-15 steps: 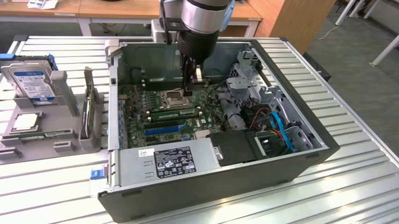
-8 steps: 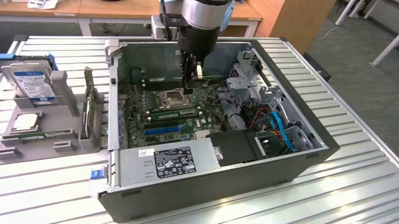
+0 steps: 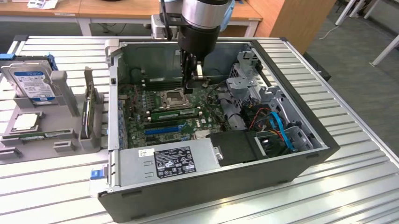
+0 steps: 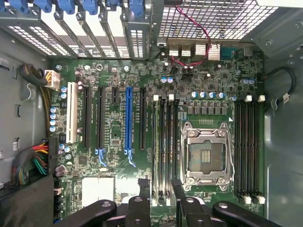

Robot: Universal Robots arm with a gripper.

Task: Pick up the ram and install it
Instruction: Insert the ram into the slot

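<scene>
My gripper hangs inside the open computer case, low over the motherboard beside the CPU socket. Its two dark fingers stand apart, and the memory slots show in the gap between them, so it is open and holds nothing. Thin green ram sticks sit in slots on one side of the socket. Another thin green strip lies in the grey holder outside the case. Which stick is the task's ram I cannot tell.
The grey holder at the exterior view's left carries a silver hard drive and an upright green expansion card. The power supply, drive cage and blue cables crowd the case. Blue and black expansion slots lie beside the memory slots.
</scene>
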